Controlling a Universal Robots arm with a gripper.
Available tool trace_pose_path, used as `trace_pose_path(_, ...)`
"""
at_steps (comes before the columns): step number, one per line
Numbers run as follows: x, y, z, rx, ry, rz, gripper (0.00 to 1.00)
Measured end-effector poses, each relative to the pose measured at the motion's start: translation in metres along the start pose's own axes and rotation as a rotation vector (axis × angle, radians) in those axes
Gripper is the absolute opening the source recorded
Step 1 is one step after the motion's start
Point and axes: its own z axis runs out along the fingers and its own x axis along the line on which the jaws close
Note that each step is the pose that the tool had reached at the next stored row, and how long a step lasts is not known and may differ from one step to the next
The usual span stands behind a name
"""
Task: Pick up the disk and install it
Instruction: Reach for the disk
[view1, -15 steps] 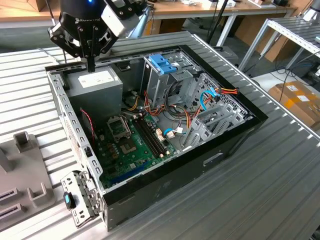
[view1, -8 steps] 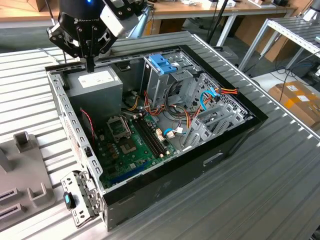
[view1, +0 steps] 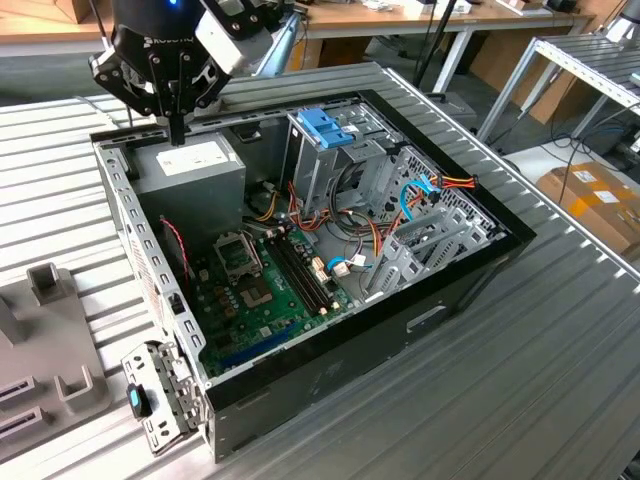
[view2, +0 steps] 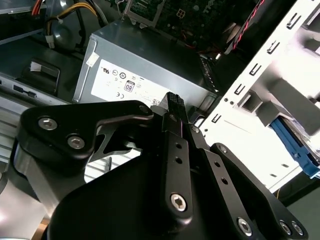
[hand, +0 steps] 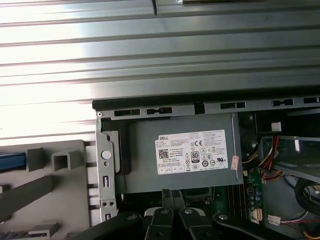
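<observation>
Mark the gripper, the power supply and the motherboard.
gripper (view1: 178, 137), exterior view, at the fingertips.
power supply (hand: 195, 152), first wrist view, white sticker.
motherboard (view1: 258, 298), exterior view, green board surface.

The ribbed table (view1: 540, 380) is bare metal with a bright sheen. The supply box (view1: 190, 178) is matt grey metal with a smooth white paper sticker (hand: 197, 152). The gripper (view2: 172, 102) is matt black, the latch (view1: 325, 127) blue plastic.

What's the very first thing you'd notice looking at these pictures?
A big open computer case lies on the ribbed metal table, its green circuit board and coloured wires showing inside. The black tool hangs over the grey box with a white sticker in the case's corner, at the exterior view's left.
</observation>
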Motion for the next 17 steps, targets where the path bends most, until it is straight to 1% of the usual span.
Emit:
trace_pose_path(4, 0.0145, -0.0011, -0.0002, 0.0, 0.0, 0.0, 0.11)
trace_pose_path(6, 0.0187, -0.0014, -0.0003, 0.0, 0.0, 0.0, 0.11)
trace_pose_path(10, 0.0341, -0.0026, -0.0005, 0.0, -0.0001, 0.0, 0.11)
trace_pose_path(15, 0.0454, -0.0034, -0.0007, 0.0, 0.0, 0.0, 0.11)
trace_pose_path(17, 0.0488, -0.0037, -0.0007, 0.0, 0.0, 0.0, 0.11)
